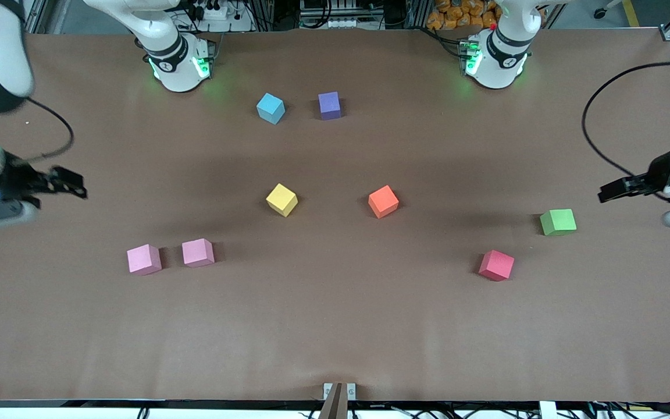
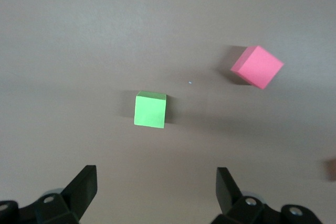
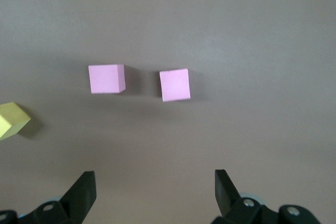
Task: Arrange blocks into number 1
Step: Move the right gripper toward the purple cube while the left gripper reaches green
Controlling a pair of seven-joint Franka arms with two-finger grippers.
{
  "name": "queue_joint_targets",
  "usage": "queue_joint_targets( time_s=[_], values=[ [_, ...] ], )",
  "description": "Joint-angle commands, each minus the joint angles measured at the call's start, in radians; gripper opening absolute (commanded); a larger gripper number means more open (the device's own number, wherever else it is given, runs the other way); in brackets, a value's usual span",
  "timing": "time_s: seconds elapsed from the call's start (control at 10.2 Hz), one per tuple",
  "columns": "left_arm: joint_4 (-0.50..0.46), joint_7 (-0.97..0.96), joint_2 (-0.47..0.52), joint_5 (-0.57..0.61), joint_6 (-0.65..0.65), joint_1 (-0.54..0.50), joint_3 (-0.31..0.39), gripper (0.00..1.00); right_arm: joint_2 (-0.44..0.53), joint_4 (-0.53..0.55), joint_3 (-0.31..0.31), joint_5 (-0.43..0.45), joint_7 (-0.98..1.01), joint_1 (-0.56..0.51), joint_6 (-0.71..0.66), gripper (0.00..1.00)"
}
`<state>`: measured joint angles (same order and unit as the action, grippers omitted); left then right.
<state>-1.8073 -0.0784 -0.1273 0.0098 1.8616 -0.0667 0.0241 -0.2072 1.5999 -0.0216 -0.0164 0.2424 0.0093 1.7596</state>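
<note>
No legible writing is seen. Left claw (image 2: 155, 192) is held released over green block (image 2: 150, 109); right claw (image 3: 153, 192), released, over the worktop (image 1: 335, 326).

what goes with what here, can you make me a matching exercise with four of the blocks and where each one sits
Blocks:
1. blue block
2. green block
3. yellow block
4. red block

Places:
A. beside the orange block
B. closest to the open left hand
C. beside the purple block
D. nearer the front camera than the green block

Pairs: 1-C, 2-B, 3-A, 4-D
</note>
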Motion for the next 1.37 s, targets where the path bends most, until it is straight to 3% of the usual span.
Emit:
queue_joint_targets(
  time_s=[0.0, 0.29, 0.49, 0.98, 1.27],
  values=[
    [-0.125, 0.002, 0.028, -0.008, 0.094, -0.028, -0.003, 1.00, -0.081, -0.011, 0.003, -0.003, 0.003, 0.044, 0.093, 1.00],
    [-0.165, -0.006, -0.037, -0.013, 0.116, -0.087, -0.003, 1.00, -0.191, -0.009, 0.003, -0.005, -0.006, 0.122, 0.208, 1.00],
    [-0.204, -0.052, -0.075, -0.017, 0.155, -0.090, -0.003, 1.00, -0.209, -0.005, 0.003, -0.042, -0.030, 0.182, 0.221, 1.00],
    [-0.219, -0.066, -0.198, 0.006, 0.269, -0.068, -0.007, 1.00, -0.132, 0.103, 0.003, -0.043, -0.392, 0.482, 0.192, 1.00],
    [-0.219, -0.052, -0.230, 0.107, 0.301, -0.068, -0.029, 1.00, -0.083, 0.181, 0.003, -0.043, -0.535, 0.637, 0.184, 1.00]
  ],
)
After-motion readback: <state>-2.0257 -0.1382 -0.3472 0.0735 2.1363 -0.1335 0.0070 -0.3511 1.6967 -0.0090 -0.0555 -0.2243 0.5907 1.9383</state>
